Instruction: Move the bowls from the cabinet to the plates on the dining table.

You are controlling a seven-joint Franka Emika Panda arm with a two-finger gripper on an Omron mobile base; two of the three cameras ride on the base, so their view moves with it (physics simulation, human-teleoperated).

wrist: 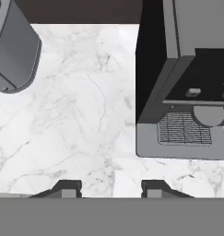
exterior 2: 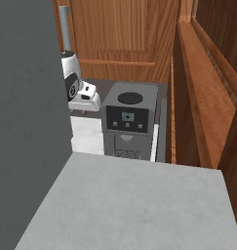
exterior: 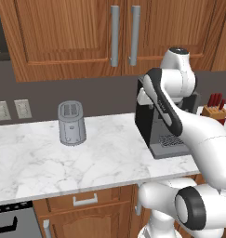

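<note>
Two closed doors, empty tool above worktop

We see the tool (wrist: 111, 188) spread, gripping nothing, above the white grey-veined marble worktop (wrist: 81, 115). The medium-brown wooden wall cabinet (exterior: 63, 32) hangs shut above the grey toaster (exterior: 71, 122) and black coffee machine (wrist: 182, 78).

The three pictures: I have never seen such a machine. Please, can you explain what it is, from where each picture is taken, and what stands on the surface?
It is a white robot arm on a driving base, in a rendered kitchen. Two pictures come from cameras on the base, behind the arm to its left and right. The third comes from a camera on the hand, looking down past the gripper.

On the marble counter stand a grey toaster and a dark coffee machine; a knife block sits at the far right. Above is the wooden cabinet, its doors closed.

The jaws stand apart over bare counter and hold nothing.
</note>
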